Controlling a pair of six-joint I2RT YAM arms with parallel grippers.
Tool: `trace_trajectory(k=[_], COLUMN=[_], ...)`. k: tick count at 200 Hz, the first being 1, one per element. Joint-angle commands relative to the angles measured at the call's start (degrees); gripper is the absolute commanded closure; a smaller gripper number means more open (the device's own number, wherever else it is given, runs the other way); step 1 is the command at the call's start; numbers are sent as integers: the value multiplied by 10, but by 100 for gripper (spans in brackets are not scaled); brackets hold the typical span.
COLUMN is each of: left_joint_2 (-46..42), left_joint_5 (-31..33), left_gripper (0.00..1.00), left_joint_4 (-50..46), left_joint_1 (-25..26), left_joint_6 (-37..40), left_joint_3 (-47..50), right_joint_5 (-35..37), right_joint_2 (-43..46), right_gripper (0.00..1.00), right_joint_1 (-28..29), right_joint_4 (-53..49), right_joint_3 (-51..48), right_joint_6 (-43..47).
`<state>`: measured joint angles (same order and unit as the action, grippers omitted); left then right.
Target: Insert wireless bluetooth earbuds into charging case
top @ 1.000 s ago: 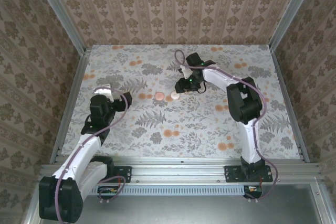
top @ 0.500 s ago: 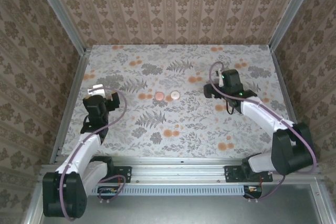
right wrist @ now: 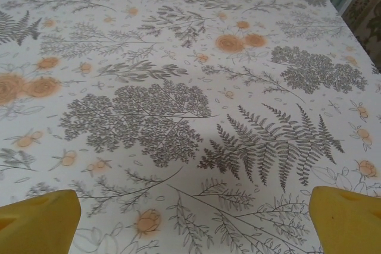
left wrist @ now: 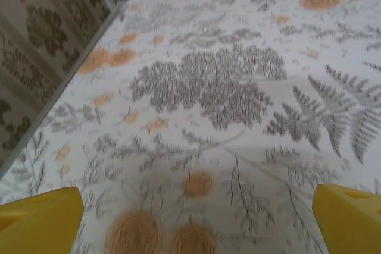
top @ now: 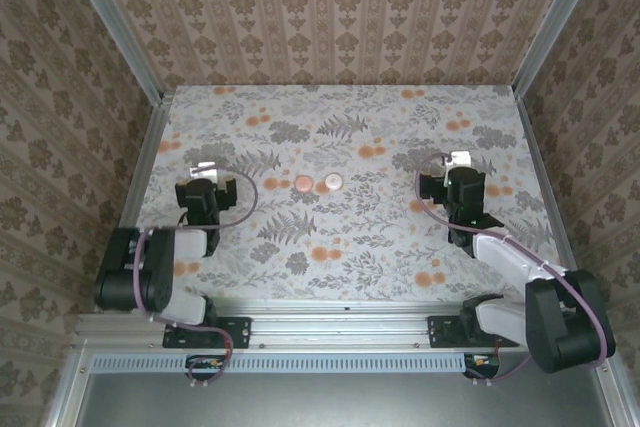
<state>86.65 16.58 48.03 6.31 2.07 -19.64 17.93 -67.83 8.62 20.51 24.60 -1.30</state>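
The left tool [left wrist: 195, 221] and right tool [right wrist: 193, 221] gape wide, empty, over the floral-patterned surface [top: 350, 237]; a salmon-pink round disc [top: 304, 184] sits beside a cream-white round disc [top: 331, 182].

The right gripper [right wrist: 193, 227] is spread wide, yellow fingertips [right wrist: 36, 221] seen at both lower corners, above the floral-patterned counter [right wrist: 178, 57].

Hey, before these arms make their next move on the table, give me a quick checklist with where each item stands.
1. Left tool open, holding nothing: ok.
2. Right tool open, holding nothing: ok.
3. Pink disc and cream disc lie side by side, apart from both tools: ok.
4. Earbuds in place: cannot tell, too small to make out.
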Motion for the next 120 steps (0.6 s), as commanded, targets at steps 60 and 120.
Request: trace_trajectory(k=[60, 120], left_joint_2=[13, 13], left_joint_5=[-30, -41], left_gripper=[0, 0], left_joint_4=[34, 33], left_joint_1=[-35, -35], left_joint_6=[-18, -12], left_joint_3=[-22, -23], right_joint_5=[-65, -155], right_joint_2=[-166, -202], right_gripper=[0, 0], right_joint_1=[-22, -80], right_joint_4=[312, 284], right_joint_3=[-35, -10], right_joint_6=[35, -6])
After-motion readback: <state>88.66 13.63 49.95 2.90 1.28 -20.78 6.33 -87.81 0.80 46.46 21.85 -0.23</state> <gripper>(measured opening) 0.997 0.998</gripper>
